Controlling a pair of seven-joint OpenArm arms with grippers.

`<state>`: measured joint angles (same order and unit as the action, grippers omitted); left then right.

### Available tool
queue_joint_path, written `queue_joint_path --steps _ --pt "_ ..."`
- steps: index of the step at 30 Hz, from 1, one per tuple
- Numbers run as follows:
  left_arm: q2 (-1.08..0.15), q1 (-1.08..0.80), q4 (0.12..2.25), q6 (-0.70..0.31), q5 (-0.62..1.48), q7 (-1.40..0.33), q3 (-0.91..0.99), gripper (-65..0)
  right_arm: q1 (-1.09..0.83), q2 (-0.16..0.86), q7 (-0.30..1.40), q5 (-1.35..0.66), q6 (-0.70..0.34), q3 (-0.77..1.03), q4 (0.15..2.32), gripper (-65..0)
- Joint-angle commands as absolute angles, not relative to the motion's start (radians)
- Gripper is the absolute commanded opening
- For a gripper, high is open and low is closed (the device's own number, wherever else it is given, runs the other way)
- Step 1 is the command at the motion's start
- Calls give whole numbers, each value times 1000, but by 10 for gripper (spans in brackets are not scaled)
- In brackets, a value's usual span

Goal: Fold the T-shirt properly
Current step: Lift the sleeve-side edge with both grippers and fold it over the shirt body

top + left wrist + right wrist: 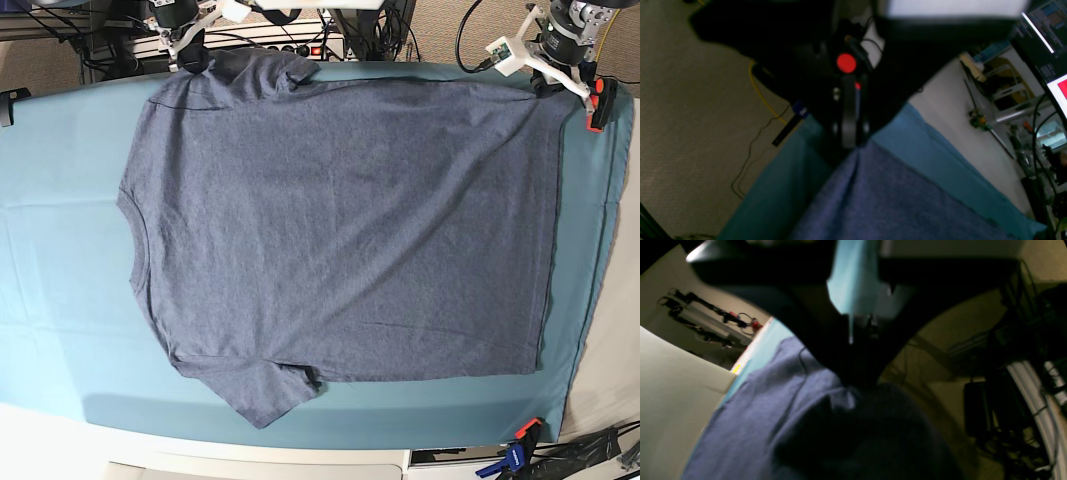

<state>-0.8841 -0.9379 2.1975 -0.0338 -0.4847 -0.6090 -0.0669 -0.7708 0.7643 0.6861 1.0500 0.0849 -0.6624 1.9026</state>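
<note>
In the left wrist view, the left hand (849, 141) is dark and sits in the middle of the frame. It is closed tight and pinches the edge of the T-shirt (893, 196). The blue-grey cloth spreads out toward the bottom of the frame, with a crease running down from the pinch. A teal cloth (933, 156) lies under it on both sides.

In the right wrist view, the right hand (855, 381) is closed too. It grips a bunched part of the T-shirt (773, 406), which fills the lower left of the frame.

In the base view, the T-shirt (340, 220) lies flat across the worktop (60, 330). The right hand (192, 58) is at the upper left, at a sleeve. The left hand (548, 80) is at the upper right, at a hem corner.
</note>
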Motion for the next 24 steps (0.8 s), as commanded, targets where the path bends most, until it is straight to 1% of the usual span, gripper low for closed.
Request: queue_joint_path --steps 1,4,9,13,17,21,24 --pt "-895 -944 2214 -22 -493 -605 -61 -650 -778 775 685 1081 118 -661 1917 -650" --pt "-895 -944 2214 -22 -494 -605 -61 -650 -778 775 710 1121 165 -661 1921 -650" --pt "-895 -944 2214 -22 -498 -606 -61 -650 -779 776 733 1126 199 -661 1980 -650" --pt "-895 -944 2214 -17 -537 -617 -61 -650 -779 776 749 1126 200 -661 2053 -650" --pt "-896 -944 2219 28 -581 -629 -61 -650 -779 776 768 1127 200 -660 2122 -650" --pt "-896 -929 2226 28 -583 -628 -61 -650 -778 775 765 1126 200 -656 2172 -650" --pt "-898 -884 2226 26 -573 -628 -61 -650 -771 772 760 1102 199 -614 2180 -650"
